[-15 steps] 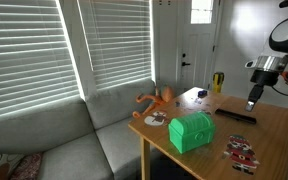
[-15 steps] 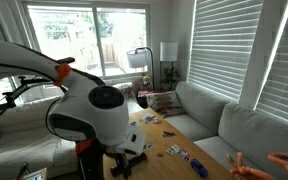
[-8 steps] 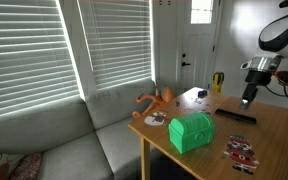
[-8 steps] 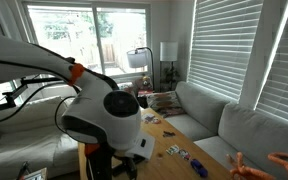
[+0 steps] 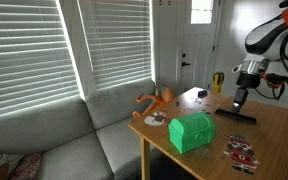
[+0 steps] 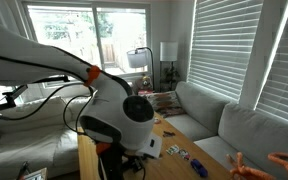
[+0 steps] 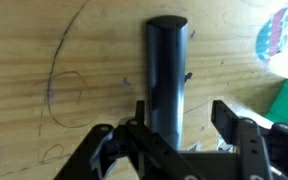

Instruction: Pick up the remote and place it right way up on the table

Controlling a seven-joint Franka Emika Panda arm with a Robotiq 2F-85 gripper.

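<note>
Gripper (image 7: 179, 118) hangs right above the remote (image 7: 167, 65), jaws spread wide and straddling its near end, the black bar lying flat on the wooden surface (image 7: 44, 50), long axis running straight ahead, square to the closing line.

The slim black remote (image 7: 167, 72) lies flat and crosswise on the light brown wooden table (image 7: 54, 45).

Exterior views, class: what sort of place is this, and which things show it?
Most likely a home living room: a grey sofa under windows with blinds, a white door behind, and a green toy chest on a wooden table.
</note>
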